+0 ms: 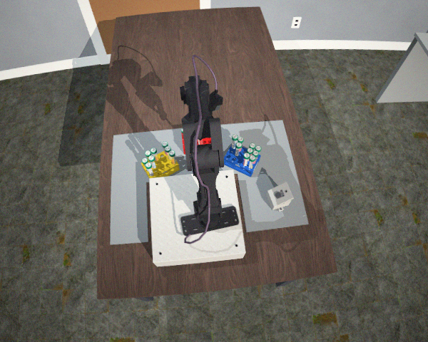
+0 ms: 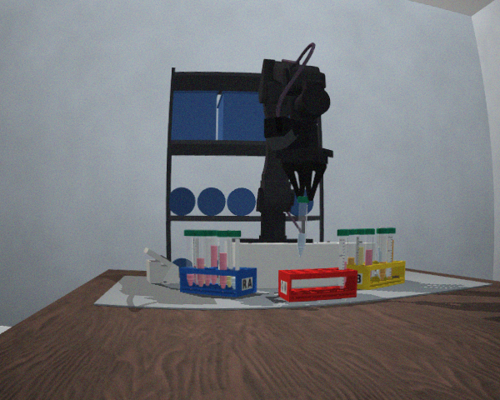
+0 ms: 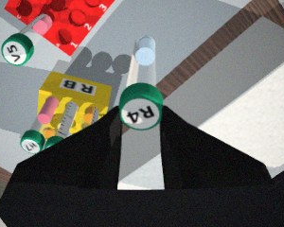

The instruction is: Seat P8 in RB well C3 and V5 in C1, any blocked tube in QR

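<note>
on the bench (image 1: pixel 207 36) (image 2: pixel 242 352) (image 3: pixel 199 71), the claw (image 2: pixel 302 197) (image 3: pixel 140 115) is clamped on tube r4 (image 2: pixel 302 211) (image 3: pixel 141 106), in the air. the blue rack (image 1: pixel 237 169) (image 2: pixel 246 275), marked "ra", stands toward the right edge; the yellow rack (image 1: pixel 170 171) (image 2: pixel 392 266) (image 3: pixel 99 90), "rb", toward the left edge; the red rack (image 1: pixel 207 140) (image 2: pixel 349 284) (image 3: pixel 92 11) is between and holds v5 (image 2: pixel 342 253) (image 3: pixel 17 49). which tube is p8, i cannot read.

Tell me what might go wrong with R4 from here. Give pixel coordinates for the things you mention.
Tube R4 (image 2: pixel 302 223) (image 3: pixel 141 108) hangs by its cap in the gripper (image 2: pixel 302 197) (image 3: pixel 140 115), so a bump could swing or slip it.
Tubes already stand in the yellow rack (image 1: pixel 160 172) (image 2: pixel 386 282) (image 3: pixel 76 80); lowering R4 there might knock one.
R4 isn't one of the tubes to deliver, so leaving it outside its starting well would spoil the job.
</note>
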You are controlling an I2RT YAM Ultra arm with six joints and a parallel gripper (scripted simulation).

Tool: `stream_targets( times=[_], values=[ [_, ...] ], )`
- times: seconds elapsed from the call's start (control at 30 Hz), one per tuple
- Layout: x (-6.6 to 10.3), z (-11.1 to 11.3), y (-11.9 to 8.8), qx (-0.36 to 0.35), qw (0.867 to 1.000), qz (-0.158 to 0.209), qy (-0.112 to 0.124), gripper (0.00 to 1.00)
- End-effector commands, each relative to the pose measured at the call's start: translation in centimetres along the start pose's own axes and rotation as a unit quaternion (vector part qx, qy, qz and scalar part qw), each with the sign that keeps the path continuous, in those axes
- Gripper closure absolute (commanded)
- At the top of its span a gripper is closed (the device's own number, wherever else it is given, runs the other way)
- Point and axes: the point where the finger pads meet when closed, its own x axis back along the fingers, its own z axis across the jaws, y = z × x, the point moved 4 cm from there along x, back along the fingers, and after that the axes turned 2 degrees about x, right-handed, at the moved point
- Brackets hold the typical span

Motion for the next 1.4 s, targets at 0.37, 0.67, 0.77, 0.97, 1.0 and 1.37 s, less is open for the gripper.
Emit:
stream_targets(
  times=[0.37,0.67,0.77,0.97,1.0,1.37],
  values=[
    [1.7,0.5,0.5,-0.206,0.978,-0.023,0.026,1.00],
    [0.6,-0.8,0.2,-0.290,0.957,-0.012,0.010,1.00],
    [0.6,-1.9,0.2,-0.290,0.957,-0.010,0.006,1.00],
    [0.6,-3.7,0.6,-0.283,0.959,-0.012,0.010,1.00],
    [0.6,-4.0,0.7,-0.283,0.959,-0.013,0.010,1.00],
    [0.5,-7.1,0.9,-0.283,0.959,-0.007,0.004,1.00]
  ],
)
